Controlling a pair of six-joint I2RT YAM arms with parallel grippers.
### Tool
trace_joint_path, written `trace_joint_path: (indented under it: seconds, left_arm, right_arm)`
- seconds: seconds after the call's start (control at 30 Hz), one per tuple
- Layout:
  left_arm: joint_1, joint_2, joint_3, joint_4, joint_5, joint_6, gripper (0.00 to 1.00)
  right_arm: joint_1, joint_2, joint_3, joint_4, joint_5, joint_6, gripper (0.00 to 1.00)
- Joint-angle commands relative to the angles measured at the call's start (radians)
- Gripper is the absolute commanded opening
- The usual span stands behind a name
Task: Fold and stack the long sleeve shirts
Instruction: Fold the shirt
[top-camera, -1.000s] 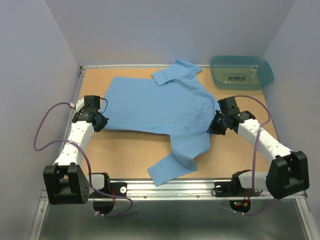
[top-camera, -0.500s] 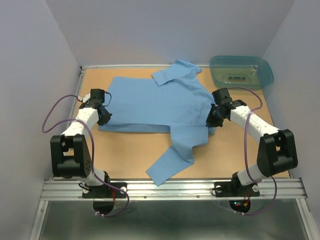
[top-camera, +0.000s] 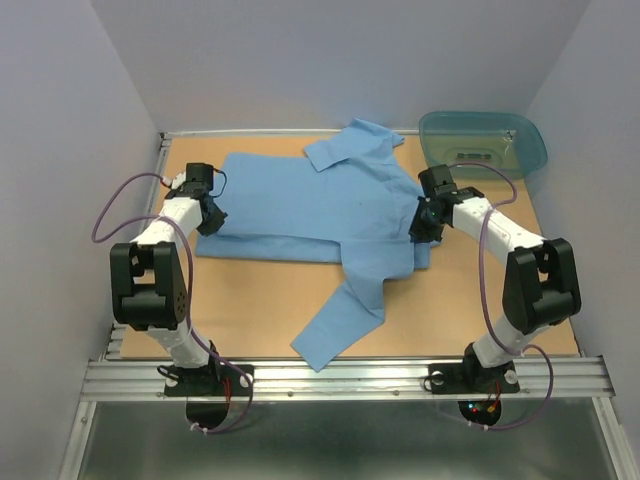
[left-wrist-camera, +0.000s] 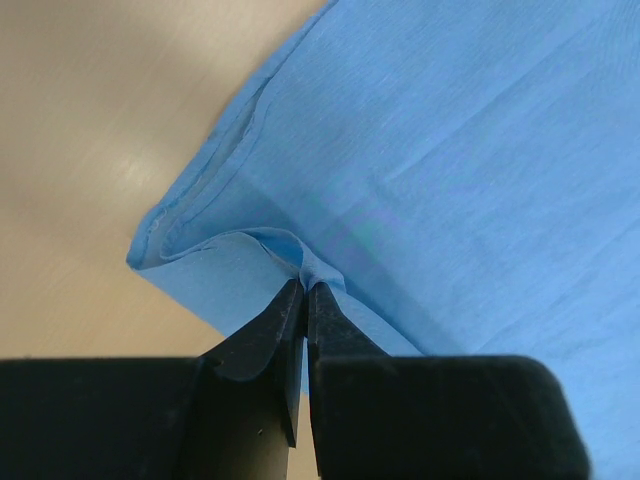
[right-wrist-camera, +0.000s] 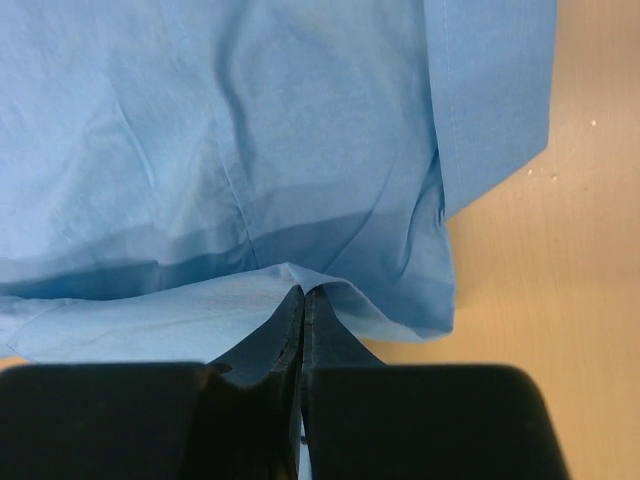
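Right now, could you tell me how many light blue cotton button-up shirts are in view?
1: the light blue shirt lies spread across the wooden table; another could hide beneath.

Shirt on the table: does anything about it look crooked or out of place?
One sleeve of the shirt sprawls diagonally toward the near side, unfolded, while the left gripper and right gripper pinch the body's edge.

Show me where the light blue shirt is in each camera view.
Top external: the shirt lies spread across the middle of the table, one sleeve toward the near edge.
Left wrist: shirt fills the upper right, a fold pinched between the left fingers.
Right wrist: shirt fills the top, its edge pinched between the right fingers.
Shared landmark: the tan table.
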Motion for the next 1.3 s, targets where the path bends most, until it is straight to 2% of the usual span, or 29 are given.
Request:
trace_joint_path:
  seconds: [0.0,0.4,0.67,0.77,0.97,1.2,1.27]
  left_arm:
    - [0.004,0.023,0.044,0.017,-0.075,0.018,0.15]
    - [0.003,0.066,0.047,0.079,-0.092,0.003,0.19]
    - [0.003,0.072,0.044,0.108,-0.111,-0.005,0.3]
    - [0.004,0.067,0.042,0.12,-0.115,-0.008,0.3]
    - [0.004,0.053,0.039,0.139,-0.118,-0.005,0.25]
    - [0.004,0.018,0.031,0.172,-0.132,0.003,0.25]
    - [0.004,0.02,0.038,0.171,-0.135,0.005,0.25]
  right_arm:
    - [-0.02,0.019,0.078,0.022,0.06,-0.027,0.01]
    - [-0.024,0.122,0.156,0.035,0.073,-0.046,0.02]
    - [-0.025,0.184,0.202,0.05,0.103,-0.062,0.03]
    - [-0.028,0.199,0.227,0.055,0.103,-0.071,0.03]
    - [-0.026,0.208,0.259,0.064,0.093,-0.08,0.04]
    - [-0.038,0.237,0.277,0.094,0.107,-0.048,0.07]
    - [-0.04,0.247,0.284,0.102,0.112,-0.043,0.11]
